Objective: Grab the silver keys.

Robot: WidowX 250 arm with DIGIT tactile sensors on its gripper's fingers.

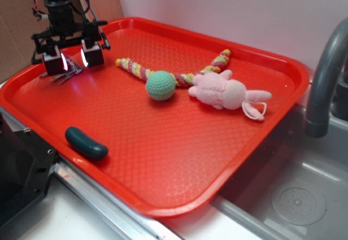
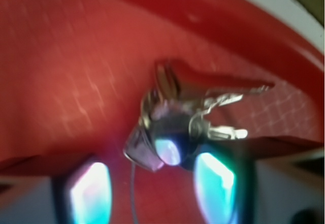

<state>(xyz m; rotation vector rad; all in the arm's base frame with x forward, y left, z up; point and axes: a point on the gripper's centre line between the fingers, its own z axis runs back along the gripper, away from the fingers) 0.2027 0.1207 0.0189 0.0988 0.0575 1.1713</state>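
Note:
The silver keys (image 1: 65, 75) lie fanned on the red tray (image 1: 179, 164) near its far left corner. My gripper (image 1: 73, 60) hovers just above them, its jaws open with a gap between the two glowing pads. In the wrist view the keys (image 2: 190, 107) sit just ahead of my gripper (image 2: 152, 186), close to the right pad (image 2: 216, 183). Nothing is held between the pads.
On the tray lie a green ball (image 1: 161, 84), a striped knitted rope (image 1: 179, 71), a pink plush toy (image 1: 228, 92) and a dark green pickle toy (image 1: 86, 143). The tray's raised rim (image 2: 244, 36) runs just beyond the keys. A grey faucet (image 1: 323, 71) and sink stand at the right.

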